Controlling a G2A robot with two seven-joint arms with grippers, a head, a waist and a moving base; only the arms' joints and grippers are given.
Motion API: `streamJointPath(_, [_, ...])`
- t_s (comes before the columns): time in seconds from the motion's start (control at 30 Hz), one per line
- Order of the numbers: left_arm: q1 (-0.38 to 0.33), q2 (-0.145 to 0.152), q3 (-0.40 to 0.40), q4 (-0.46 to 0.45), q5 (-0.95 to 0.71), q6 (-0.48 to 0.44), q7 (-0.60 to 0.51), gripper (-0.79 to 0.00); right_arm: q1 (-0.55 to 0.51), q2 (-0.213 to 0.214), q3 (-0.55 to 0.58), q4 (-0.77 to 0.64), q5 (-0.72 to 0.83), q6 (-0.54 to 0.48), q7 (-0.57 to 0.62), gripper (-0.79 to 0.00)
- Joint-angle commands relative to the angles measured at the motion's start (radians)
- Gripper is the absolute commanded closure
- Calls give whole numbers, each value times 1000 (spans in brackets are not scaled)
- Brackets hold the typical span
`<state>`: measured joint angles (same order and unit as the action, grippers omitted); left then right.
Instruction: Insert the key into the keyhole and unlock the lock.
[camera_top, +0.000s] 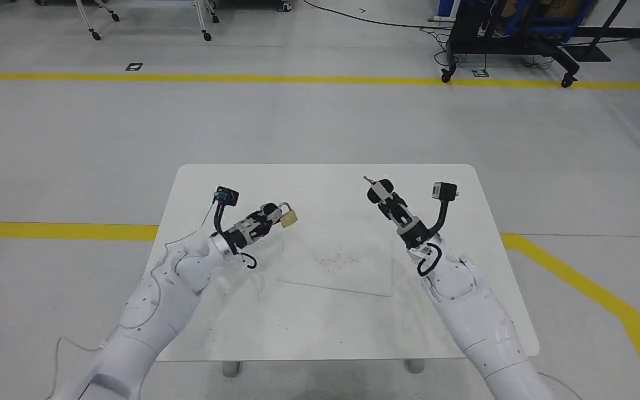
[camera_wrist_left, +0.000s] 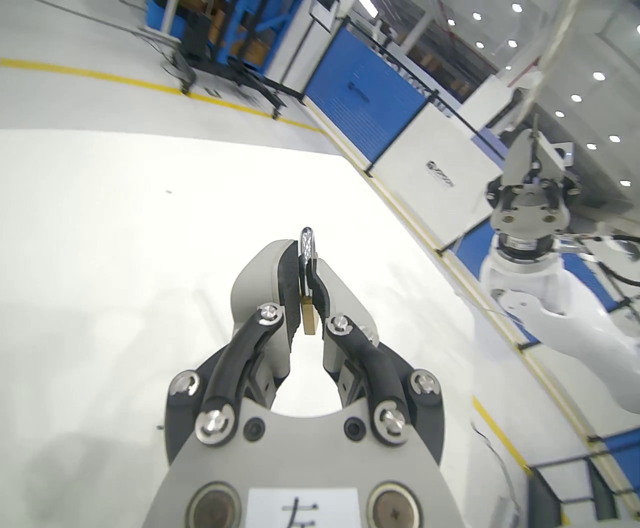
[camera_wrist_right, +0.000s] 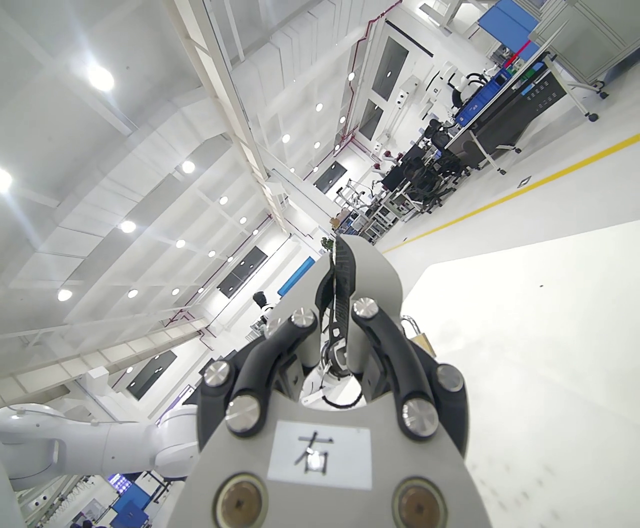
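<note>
Left gripper (camera_top: 276, 214) over left half of white table (camera_top: 330, 330), pointing toward table middle, clamped narrow on lock (camera_top: 288, 215). In left wrist view, same gripper (camera_wrist_left: 306, 260) with black pads (camera_wrist_left: 289, 280) pinching lock (camera_wrist_left: 309, 317) from both sides: silver shackle poking out past fingertips, brass body down between the fingers, edge-on to camera. Bare table (camera_wrist_left: 125, 225) underneath; lock hangs clear of it. Right gripper (camera_top: 379, 190) over right half of table, angled toward far-left, closed tight on key (camera_top: 369, 181); just a small thin tip past the fingertips, too small for detail. Same right gripper (camera_wrist_left: 531, 162) farther off in left wrist view, raised, fingers together. In right wrist view, right gripper (camera_wrist_right: 334, 272) with ribbed pads (camera_wrist_right: 345, 270) pressed nearly flat together; key itself hard to make out there. Lock (camera_wrist_right: 419, 337) peeking from behind one finger, shackle and brass corner showing, with table (camera_wrist_right: 525, 350) beyond. Key and lock well apart, gap of bare table between the two grippers, key not yet in keyhole. Thin clear sheet (camera_top: 335, 265) flat on table between the arms, scuffed in the middle. Yellow floor line (camera_top: 300, 78) beyond table, dark wheeled cart (camera_top: 510, 40) at far right.
</note>
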<state>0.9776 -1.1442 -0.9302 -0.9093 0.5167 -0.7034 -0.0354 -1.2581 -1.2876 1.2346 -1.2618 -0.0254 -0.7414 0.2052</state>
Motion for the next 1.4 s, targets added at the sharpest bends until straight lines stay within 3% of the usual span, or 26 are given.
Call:
streamJointPath(0.0, [25,6,-11,-11,118,68,99,0,6,-1,-2,12,6,-4,5,0])
streamJointPath(0.2, [81,17,-28,-50,310,197,220,0,21,-2,0,41,23,-26,14,0])
streamJointPath(0.37, [103,18,-28,-73,381,241,224,0,27,-2,7,53,34,-38,21,0])
streamJointPath(1.37, [140,13,-54,-78,507,192,198,0,106,-7,20,216,218,-83,136,0])
